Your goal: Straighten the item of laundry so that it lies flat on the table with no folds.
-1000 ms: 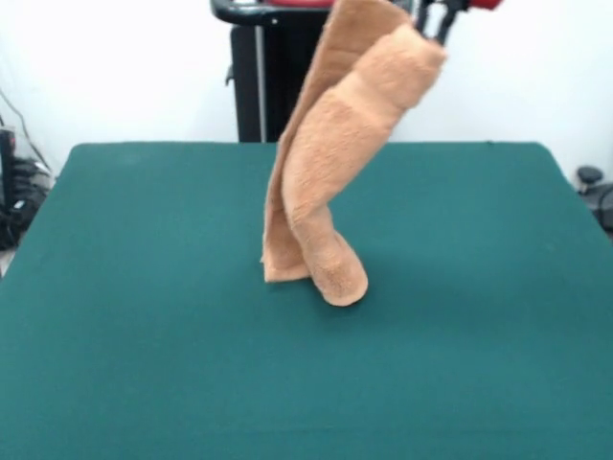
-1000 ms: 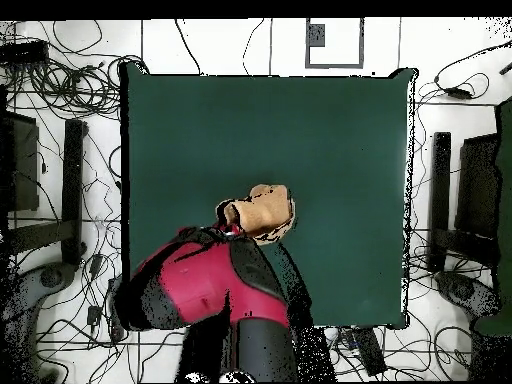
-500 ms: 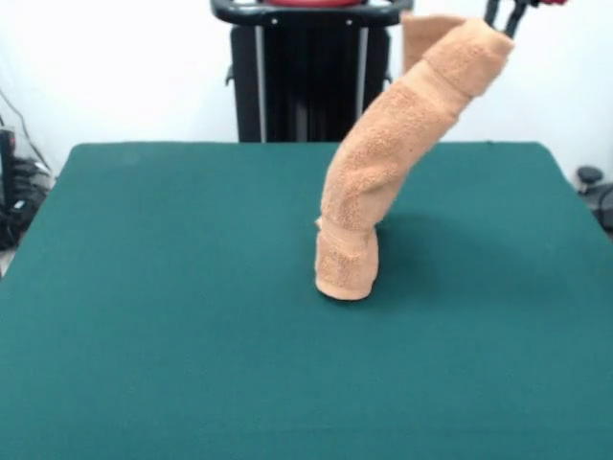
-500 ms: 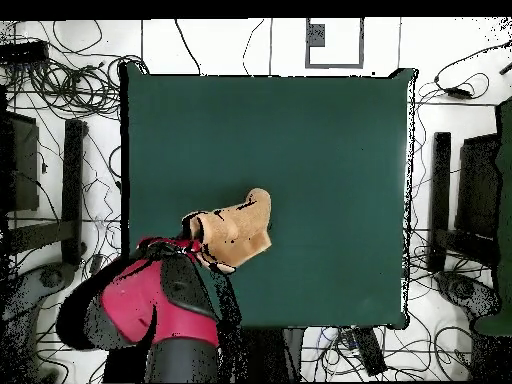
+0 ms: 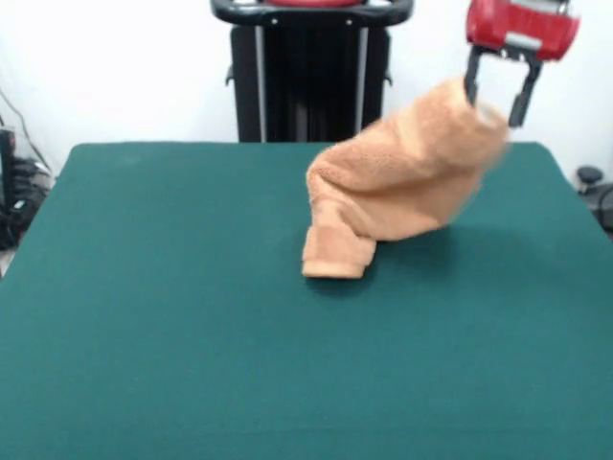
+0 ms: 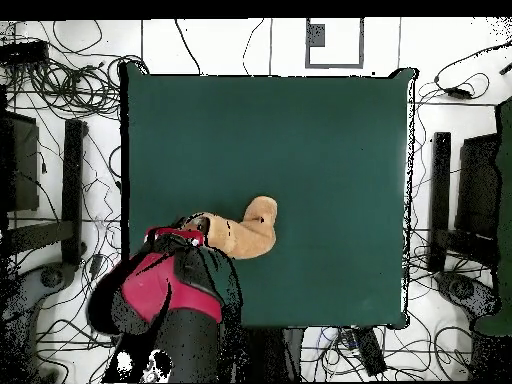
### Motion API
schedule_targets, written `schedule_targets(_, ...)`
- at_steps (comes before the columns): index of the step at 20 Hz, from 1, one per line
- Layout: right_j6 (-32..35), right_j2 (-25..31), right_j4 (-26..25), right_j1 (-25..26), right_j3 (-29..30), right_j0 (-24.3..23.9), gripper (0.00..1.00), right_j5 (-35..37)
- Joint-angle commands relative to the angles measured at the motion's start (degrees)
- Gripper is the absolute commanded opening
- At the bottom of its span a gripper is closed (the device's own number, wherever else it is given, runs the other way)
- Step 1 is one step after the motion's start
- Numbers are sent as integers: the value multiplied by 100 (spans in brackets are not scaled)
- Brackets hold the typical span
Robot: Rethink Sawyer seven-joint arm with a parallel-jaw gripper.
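Note:
The orange-tan towel (image 5: 397,201) is falling onto the green table (image 5: 144,335), right of centre, its upper end still in the air. Its folded lower end rests on the felt and its upper right part is blurred, just under the gripper. My red gripper (image 5: 496,101) hangs above the towel's top right end with its two black fingers (image 5: 470,84) spread apart, one on each side of the cloth's top; the cloth seems loose between them. In the overhead view the towel (image 6: 250,230) is a curved roll beside the arm (image 6: 165,285), just below and left of the table's (image 6: 300,140) middle.
The black pedestal (image 5: 306,67) stands behind the table's far edge. Cables (image 6: 60,90) and dark stands (image 6: 455,200) surround the table in the overhead view. The towel is near the table's middle, slightly toward the robot side.
The gripper moved right and down in the front view. The towel went from a tall hanging column to a leaning, falling roll, and the fingers now stand wider apart.

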Motion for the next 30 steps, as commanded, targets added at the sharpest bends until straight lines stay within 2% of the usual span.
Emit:
schedule_targets(1,1450,-705,463,1195,-114,366,100,-2083)
schedule_targets(5,1260,-881,934,1305,-181,533,100,-2172)
schedule_targets(11,1256,-1284,2158,1659,-451,1098,100,-1956)
schedule_targets(14,1074,-1378,2424,1724,-546,1201,100,-1758)
schedule_targets(20,571,-1183,2420,1494,-632,984,100,-1366)
schedule_targets(30,404,-871,2234,1406,-539,650,100,-1414)
